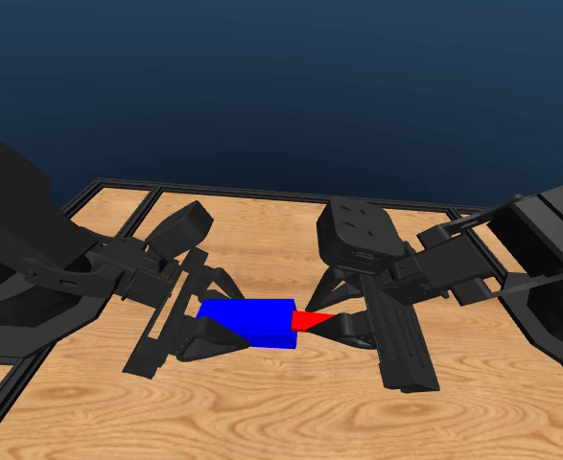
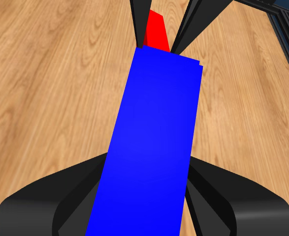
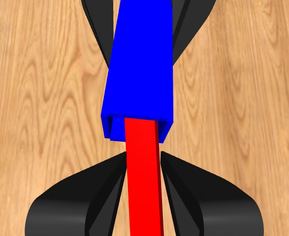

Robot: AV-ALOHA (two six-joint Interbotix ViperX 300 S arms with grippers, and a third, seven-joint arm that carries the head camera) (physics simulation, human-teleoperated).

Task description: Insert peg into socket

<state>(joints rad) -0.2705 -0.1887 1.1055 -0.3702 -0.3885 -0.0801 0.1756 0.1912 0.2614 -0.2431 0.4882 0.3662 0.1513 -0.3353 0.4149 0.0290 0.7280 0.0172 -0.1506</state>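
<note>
The blue socket (image 1: 249, 322) hangs above the table's middle, and my left gripper (image 1: 214, 333) is shut on it. The red peg (image 1: 312, 319) is held by my right gripper (image 1: 343, 326), which is shut on it. The peg's tip sits inside the socket's open right end. In the right wrist view the peg (image 3: 144, 172) runs from between my jaws into the hollow mouth of the socket (image 3: 142, 64). From the left wrist, the socket (image 2: 151, 142) fills the middle and only a short end of the peg (image 2: 156, 32) shows beyond it.
The wooden table (image 1: 262, 412) lies below both grippers, with a dark frame rail (image 1: 281, 195) along its far edge. The left arm's body (image 1: 32, 268) and the right arm's body (image 1: 540, 259) flank the scene.
</note>
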